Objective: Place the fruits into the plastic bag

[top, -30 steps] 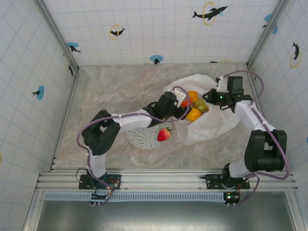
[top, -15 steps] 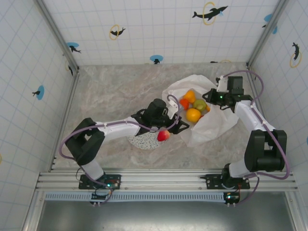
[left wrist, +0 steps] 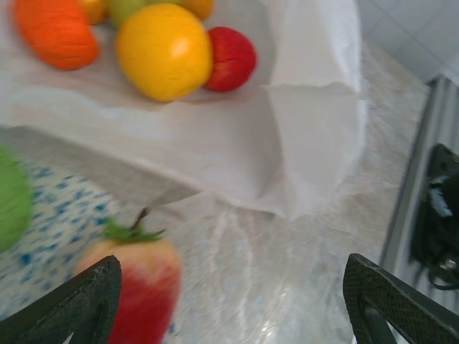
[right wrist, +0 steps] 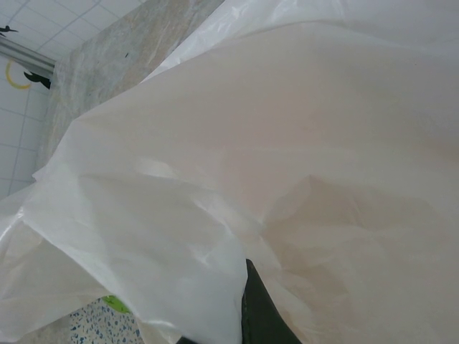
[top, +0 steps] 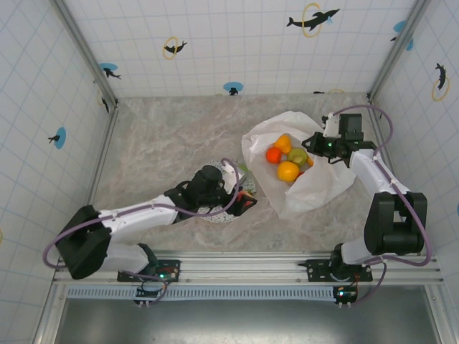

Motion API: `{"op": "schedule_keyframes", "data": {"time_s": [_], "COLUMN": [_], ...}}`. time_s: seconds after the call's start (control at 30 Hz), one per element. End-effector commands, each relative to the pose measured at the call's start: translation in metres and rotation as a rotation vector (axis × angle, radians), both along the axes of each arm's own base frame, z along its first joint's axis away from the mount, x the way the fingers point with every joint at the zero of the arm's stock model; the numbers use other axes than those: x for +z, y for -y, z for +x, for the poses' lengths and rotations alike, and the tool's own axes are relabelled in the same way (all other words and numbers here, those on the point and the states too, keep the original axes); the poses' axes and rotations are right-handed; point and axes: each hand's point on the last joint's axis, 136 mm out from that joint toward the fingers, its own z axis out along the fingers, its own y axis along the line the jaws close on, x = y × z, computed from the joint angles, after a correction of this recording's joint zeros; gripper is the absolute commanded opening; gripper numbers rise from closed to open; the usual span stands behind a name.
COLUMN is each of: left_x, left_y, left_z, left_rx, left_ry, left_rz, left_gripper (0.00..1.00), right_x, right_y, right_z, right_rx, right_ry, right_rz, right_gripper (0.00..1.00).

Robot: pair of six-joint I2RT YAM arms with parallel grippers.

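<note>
— looking down from the top: a marble table [top: 165, 136], grey and cream. white tile walls [top: 237, 43] on three sides, with little dolphin stickers [top: 313, 18]. a metal rail [top: 244, 269] along the near edge.

— and on the table?

— a white plastic bag [top: 315, 190], right of the middle, lying open. inside it, an orange fruit [top: 288, 171], a red-orange fruit [top: 273, 155] and a green fruit [top: 298, 155]. left of the bag, a speckled plate [top: 214, 215], half under the left arm.

— closer, from the left wrist?

— a red fruit [left wrist: 231, 57] tucked right beside the orange one in the bag. a red-and-yellow fruit [left wrist: 136, 290] with a leafy green top, blurry, on the edge of the plate, just outside the bag. a second green fruit [left wrist: 11, 197] on the plate beside it.

— left gripper [left wrist: 229, 304]?

— well above the plate edge, fingers wide apart, holding nothing. red-and-yellow fruit close to one finger; touching or not, cannot tell.

— right gripper [top: 313, 142]?

— at the far rim of the bag. from the right wrist, crinkly bag film all around one dark fingertip [right wrist: 257, 319]. fingers pressed together on the plastic bag.
</note>
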Motion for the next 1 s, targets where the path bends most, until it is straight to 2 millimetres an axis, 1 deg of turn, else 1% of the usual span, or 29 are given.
{"op": "schedule_keyframes", "data": {"time_s": [0.0, 0.13, 0.23, 0.3, 0.37, 0.6, 0.87, 0.97], "left_x": [-0.004, -0.003, -0.008, -0.012, -0.015, -0.035, -0.038, -0.041], "left_y": [-0.034, -0.071, -0.090, -0.099, -0.102, -0.084, -0.039, -0.031], "left_z": [0.024, 0.050, 0.067, 0.075, 0.080, 0.086, 0.092, 0.097], "left_rx": [0.231, 0.438, 0.548, 0.600, 0.620, 0.571, 0.434, 0.425], "left_ry": [0.043, 0.076, 0.048, 0.025, 0.007, -0.063, -0.134, -0.142], "left_rz": [0.061, 0.102, 0.115, 0.120, 0.118, 0.177, 0.097, 0.079], "left_gripper": [0.84, 0.89, 0.91, 0.92, 0.92, 0.94, 0.95, 0.96], "right_x": [-0.001, 0.000, 0.002, 0.004, 0.003, 0.004, -0.001, -0.003], "right_y": [0.000, 0.000, 0.001, 0.000, 0.001, 0.001, 0.002, 0.003], "right_z": [0.002, 0.001, 0.001, 0.001, 0.001, 0.002, -0.001, -0.002], "right_rx": [0.011, 0.014, 0.014, 0.014, 0.012, 0.013, 0.015, 0.013], "right_ry": [0.004, 0.002, 0.005, 0.010, 0.004, 0.004, 0.000, -0.004], "right_rz": [0.002, -0.004, -0.003, -0.003, -0.004, -0.002, -0.001, 0.000], "right_gripper": [0.00, 0.00, 0.00, 0.00, 0.00, 0.00, 0.00, 0.00]}}
